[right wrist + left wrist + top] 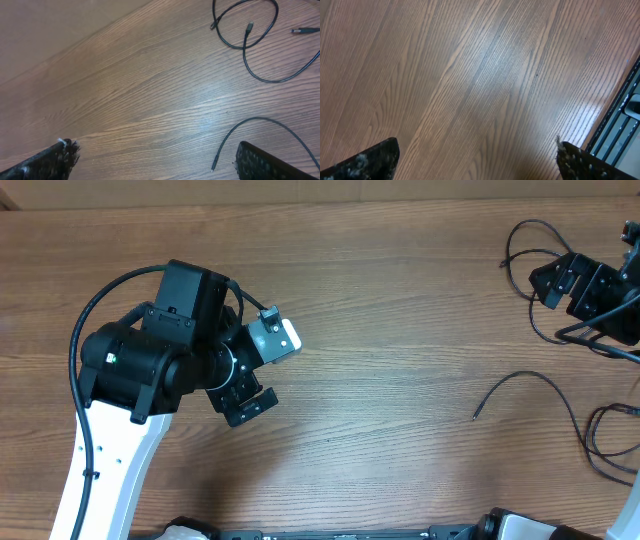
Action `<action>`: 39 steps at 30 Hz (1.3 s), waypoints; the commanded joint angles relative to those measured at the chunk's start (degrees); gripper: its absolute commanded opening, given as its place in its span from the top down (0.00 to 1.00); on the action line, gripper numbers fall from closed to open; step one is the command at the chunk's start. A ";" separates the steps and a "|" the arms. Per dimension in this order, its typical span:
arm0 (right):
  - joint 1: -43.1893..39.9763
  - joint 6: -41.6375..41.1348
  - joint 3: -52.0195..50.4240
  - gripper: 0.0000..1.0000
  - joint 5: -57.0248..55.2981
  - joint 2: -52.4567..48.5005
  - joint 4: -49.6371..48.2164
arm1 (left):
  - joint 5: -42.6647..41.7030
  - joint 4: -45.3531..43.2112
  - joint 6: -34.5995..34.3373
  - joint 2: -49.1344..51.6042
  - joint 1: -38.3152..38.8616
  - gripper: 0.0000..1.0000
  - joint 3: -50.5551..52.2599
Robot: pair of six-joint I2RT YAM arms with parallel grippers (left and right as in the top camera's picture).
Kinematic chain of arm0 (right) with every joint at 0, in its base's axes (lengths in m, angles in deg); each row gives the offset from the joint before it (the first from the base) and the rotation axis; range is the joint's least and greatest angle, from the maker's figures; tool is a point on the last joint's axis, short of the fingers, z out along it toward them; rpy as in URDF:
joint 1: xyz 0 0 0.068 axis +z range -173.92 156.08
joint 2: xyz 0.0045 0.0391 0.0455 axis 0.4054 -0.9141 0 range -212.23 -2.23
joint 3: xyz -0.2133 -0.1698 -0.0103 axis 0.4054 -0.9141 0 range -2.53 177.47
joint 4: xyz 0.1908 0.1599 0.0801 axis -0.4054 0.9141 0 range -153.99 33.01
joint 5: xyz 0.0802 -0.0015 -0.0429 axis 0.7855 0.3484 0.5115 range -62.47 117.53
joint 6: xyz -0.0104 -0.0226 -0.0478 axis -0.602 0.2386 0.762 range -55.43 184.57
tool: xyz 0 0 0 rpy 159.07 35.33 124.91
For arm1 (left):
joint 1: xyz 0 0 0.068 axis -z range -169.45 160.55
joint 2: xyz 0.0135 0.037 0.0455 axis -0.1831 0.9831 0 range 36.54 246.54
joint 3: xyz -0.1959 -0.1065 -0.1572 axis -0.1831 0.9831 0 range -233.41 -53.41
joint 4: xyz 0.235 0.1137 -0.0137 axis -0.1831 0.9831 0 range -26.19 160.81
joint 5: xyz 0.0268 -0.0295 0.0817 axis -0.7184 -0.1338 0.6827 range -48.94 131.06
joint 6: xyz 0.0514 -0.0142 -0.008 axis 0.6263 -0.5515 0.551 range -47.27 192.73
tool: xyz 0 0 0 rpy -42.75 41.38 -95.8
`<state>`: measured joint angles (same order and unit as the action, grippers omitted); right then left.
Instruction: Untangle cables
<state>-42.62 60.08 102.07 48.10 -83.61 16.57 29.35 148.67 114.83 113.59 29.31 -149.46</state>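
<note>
Thin black cables lie on the wooden table at the far right. One cable [530, 379] arcs from a free plug end near the middle right toward the right edge. A looped cable [518, 242] lies by my right gripper [562, 278], which is open and empty at the upper right. In the right wrist view a loop of cable [245, 30] lies at the top right and a single cable end [235, 135] curves beside the right finger. My left gripper [255, 375] is open and empty over bare wood at centre left, far from the cables.
The table's front edge with a dark rail shows in the left wrist view [620, 115]. Another cable loop [600, 442] lies at the right edge of the overhead view. The arms' own thick black wires run along both arms.
</note>
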 commanded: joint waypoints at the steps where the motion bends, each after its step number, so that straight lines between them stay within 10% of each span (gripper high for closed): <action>1: 0.04 -0.13 0.26 0.00 0.09 0.09 -0.26 | 0.13 -0.02 -0.57 0.46 0.00 0.01 -1.16; 27: 0.04 -0.13 0.26 0.00 0.09 0.09 -0.26 | 1.46 -0.87 -0.66 -18.03 -0.28 0.00 5.90; 34: 0.04 -0.13 0.26 0.00 0.09 0.09 -0.26 | -10.71 -28.35 -11.87 -35.82 -5.33 0.00 31.32; 39: 0.04 -0.13 0.26 0.00 0.09 0.09 -0.26 | -7.80 -53.59 -40.50 -44.98 -8.72 0.00 48.24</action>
<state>-42.64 60.05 102.07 48.13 -83.61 16.57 21.09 102.93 94.33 72.55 22.23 -108.78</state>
